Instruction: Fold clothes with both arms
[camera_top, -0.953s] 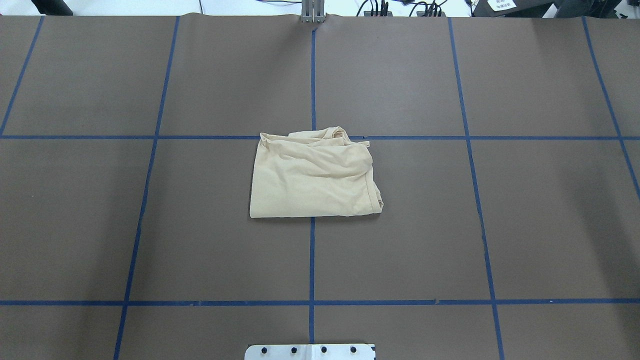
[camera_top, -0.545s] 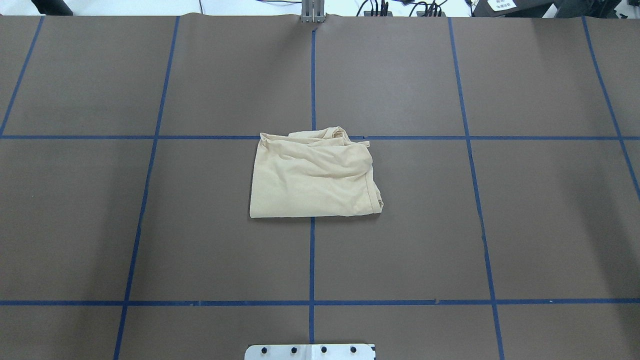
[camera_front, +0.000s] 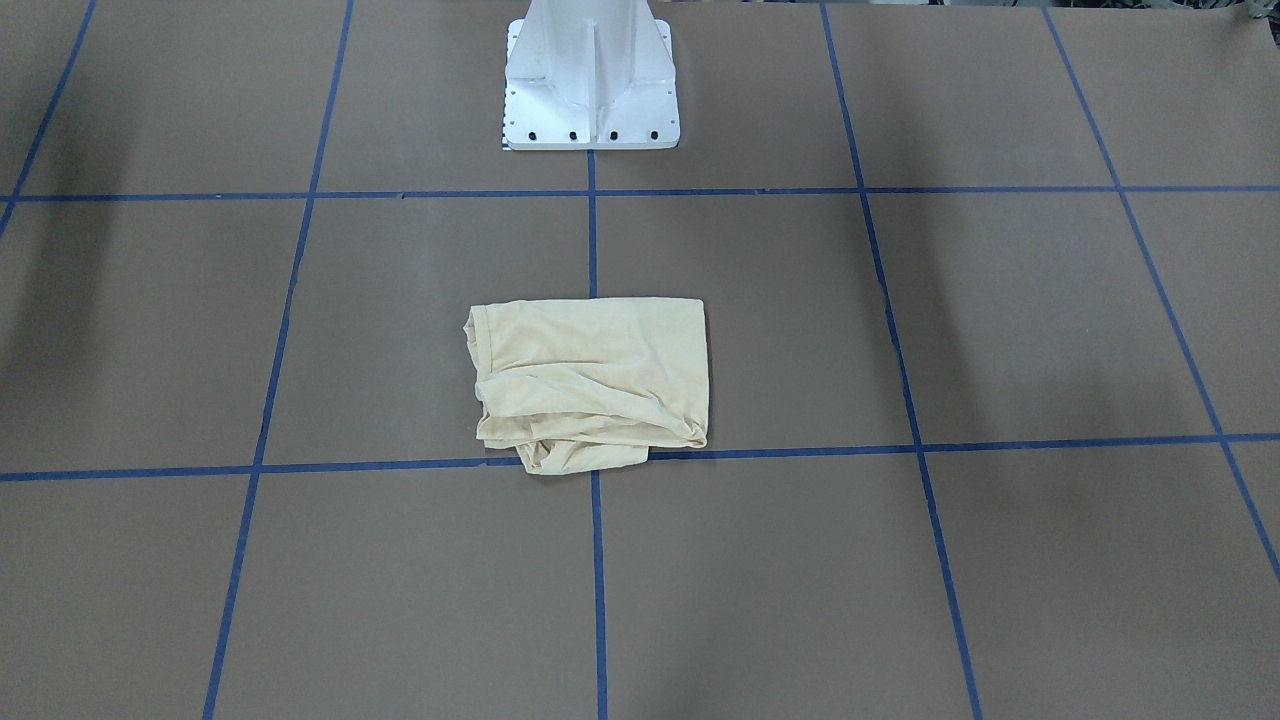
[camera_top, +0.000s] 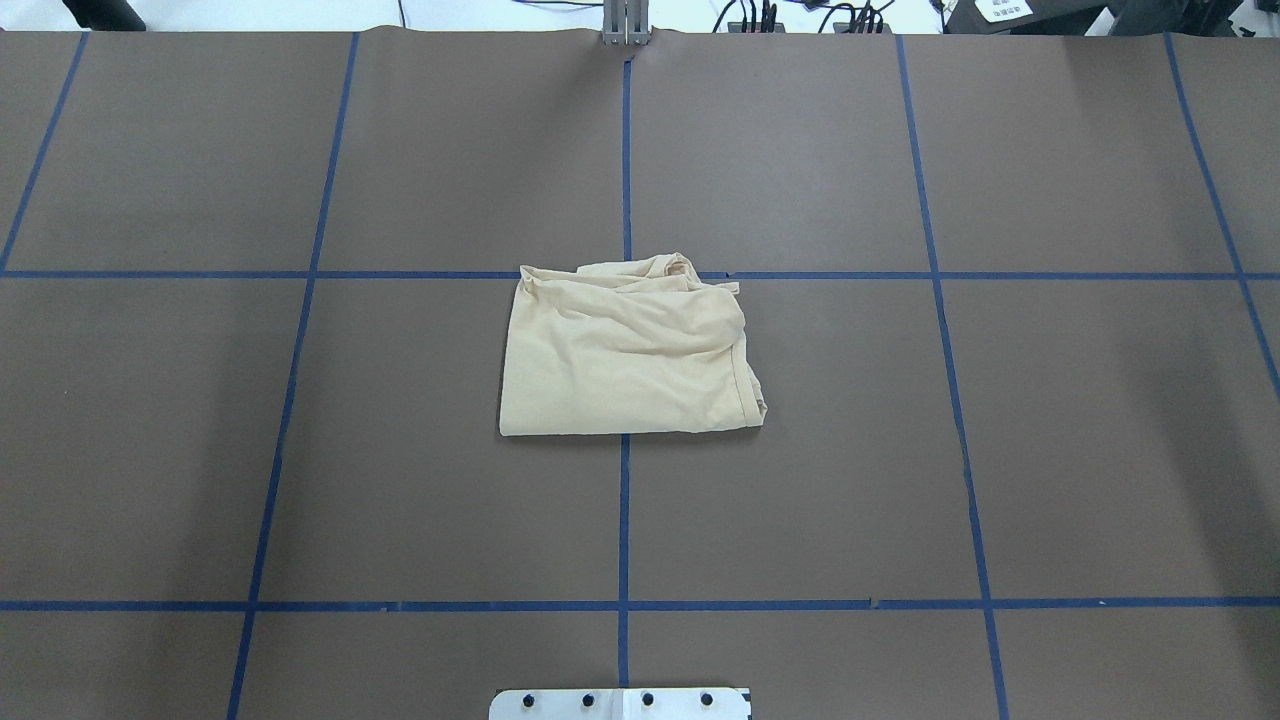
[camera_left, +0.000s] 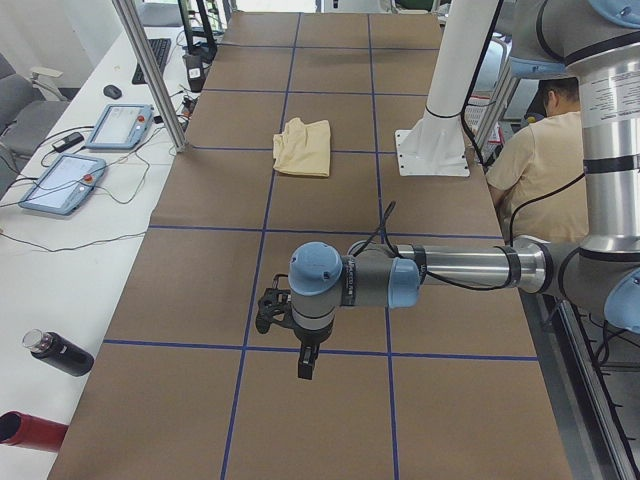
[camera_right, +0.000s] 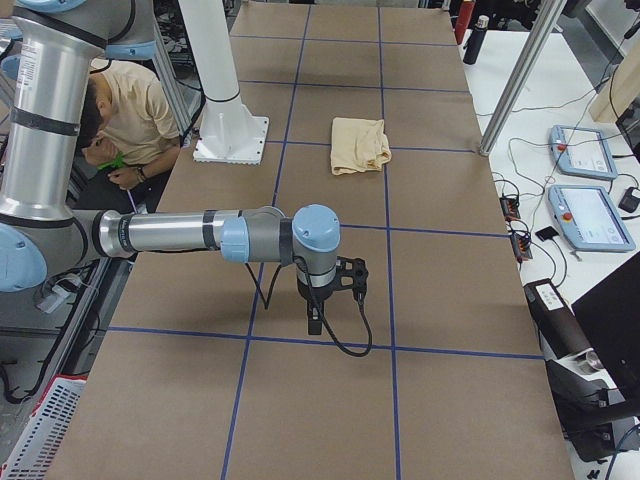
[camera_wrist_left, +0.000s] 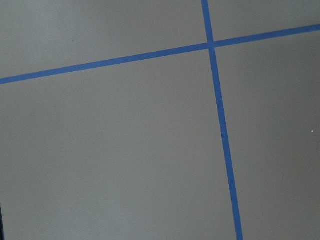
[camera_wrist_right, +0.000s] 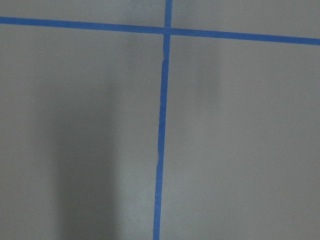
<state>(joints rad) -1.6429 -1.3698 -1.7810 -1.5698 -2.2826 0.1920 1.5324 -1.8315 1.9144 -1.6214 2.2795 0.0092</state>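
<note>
- Left fingers (camera_left: 268, 310) hovered over the bare brown counter (camera_top: 1050, 450), well apart from the shirt; whether they were released or clenched, I cannot tell.
- Right fingers (camera_right: 352, 278) hovered over the counter's other end, and their state also cannot be told.
- Cream-yellow shirt (camera_top: 625, 355) lay folded in a compact rectangle at the counter's middle, across the central blue tape line (camera_top: 623, 520).
- Its wrinkled edge, the one away from the robot, touched the crossing tape line.
</note>
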